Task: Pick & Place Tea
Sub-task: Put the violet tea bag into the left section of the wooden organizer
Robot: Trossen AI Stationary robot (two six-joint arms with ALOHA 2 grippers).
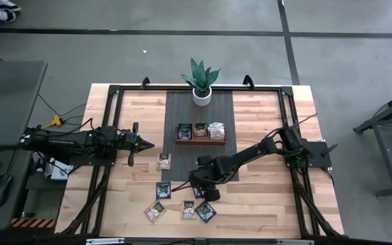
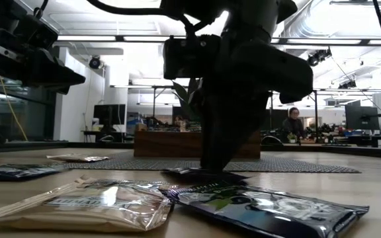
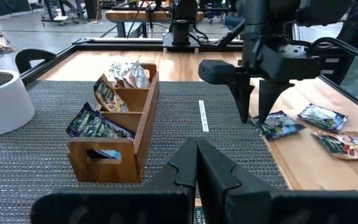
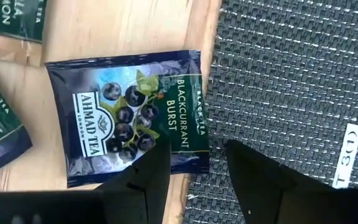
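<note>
Directly under right gripper [image 4: 194, 163] (open): packet [image 4: 129, 115]

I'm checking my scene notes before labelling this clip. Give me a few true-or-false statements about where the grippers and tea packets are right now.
1. The right gripper hangs open over a Blackcurrant Burst packet. True.
2. That packet lies wholly on the grey mat. False: mostly on bare wood, one edge at the mat.
3. The wooden tray already holds packets in its compartments. True.
4. The left gripper holds a packet. False: its fingers are shut on nothing, beside the mat.
5. The potted plant stands in the tray. False: behind it, on the mat.
</note>
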